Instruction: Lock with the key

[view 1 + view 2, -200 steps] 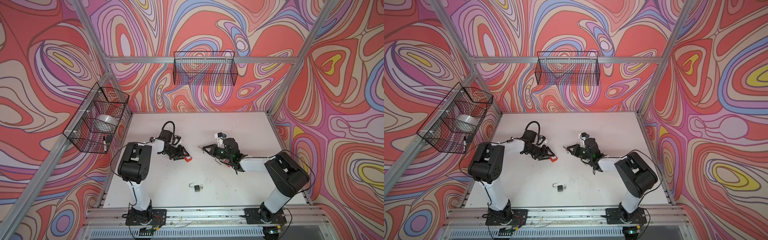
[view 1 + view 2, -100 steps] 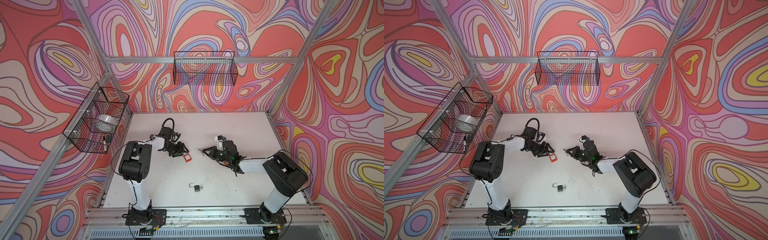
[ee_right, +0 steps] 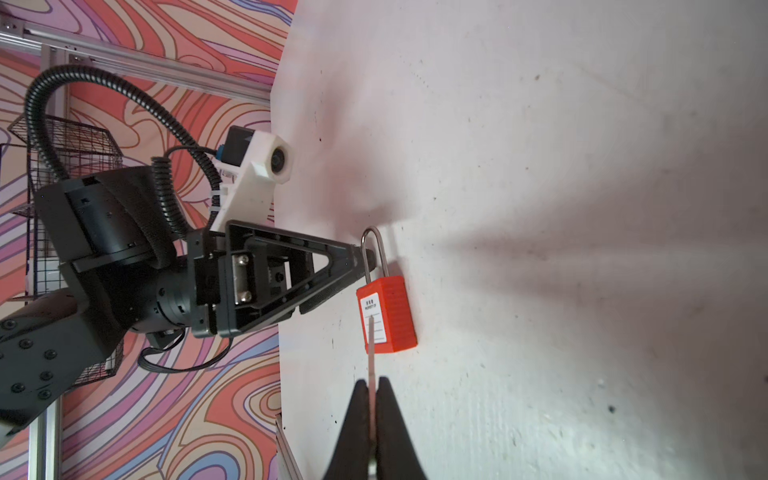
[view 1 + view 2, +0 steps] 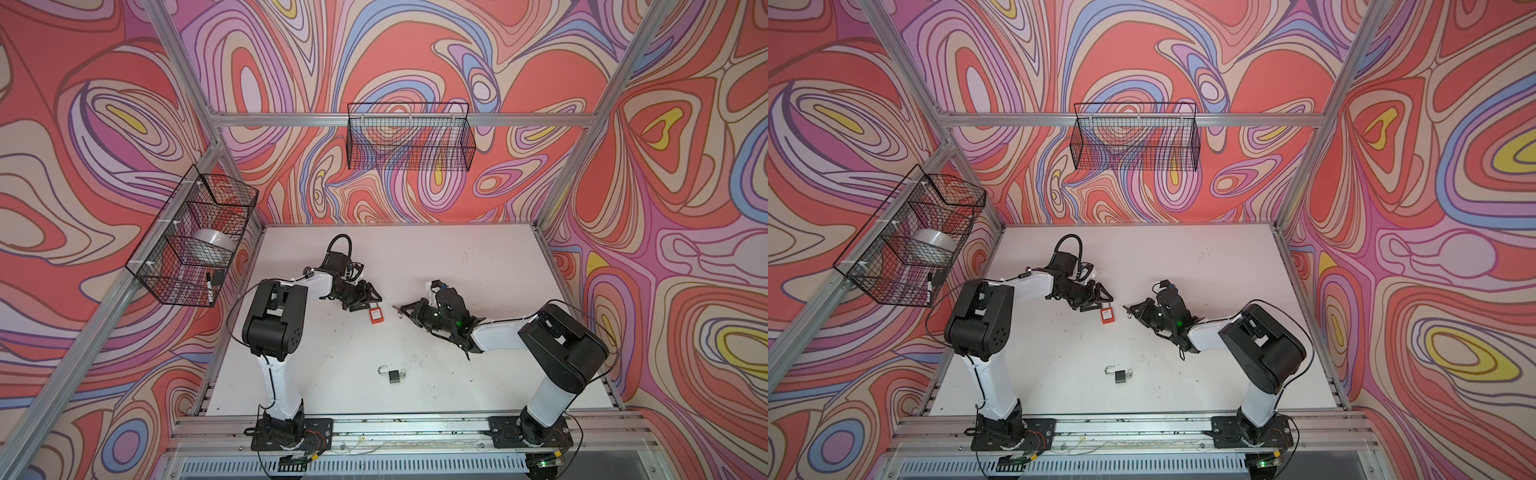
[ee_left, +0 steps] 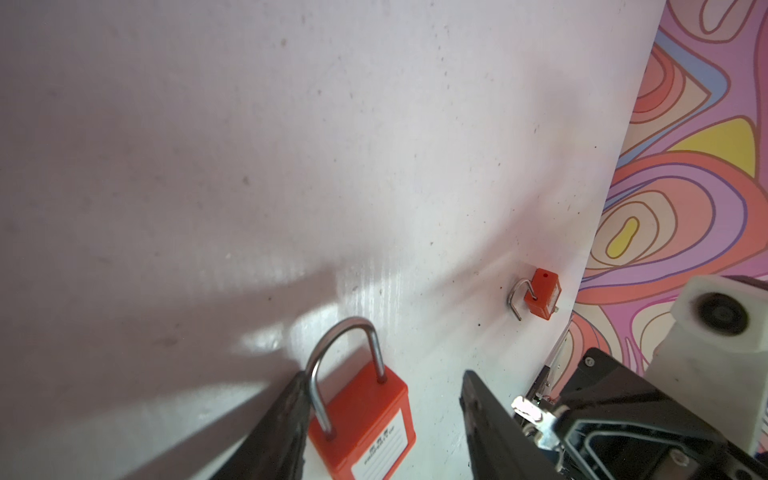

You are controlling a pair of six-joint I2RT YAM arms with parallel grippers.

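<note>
- Nearest, about midway along the table's (image 4: pixel 457 257) near half, a smaller dark padlock (image 4: pixel 392 375) lay with its hoop swung open, well apart from both grippers.
- Farther in, at mid-table and a little left of centre, the red padlock (image 5: pixel 365 419) lay flat with its label face up. Both legs of its shackle (image 5: pixel 345 328) sat in the body, so it looked closed.
- The left gripper (image 5: pixel 384 376) reached in from the left with its fingers spread on either side of that lock. One finger (image 5: pixel 286 415) touched the shackle and the other stood clear of the body, so nothing was clamped.
- Just right of the lock, the right gripper (image 3: pixel 372 384) was pressed together on the key (image 3: pixel 370 361), a thin blade seen edge-on that pointed toward the lock. In both top views the key tip stood just beside the body without touching it, so it was not in the keyhole.
- Judged from this, the task was at or near its end: shackle home, key out, lock let go. Whether the cylinder had been turned could not be told. What seemed left was setting the key down and drawing both arms back.
- Farther off, a wire basket (image 4: pixel 195 241) hung on the left wall.
- Farthest, a second wire basket (image 4: pixel 409 141) hung on the far wall.
</note>
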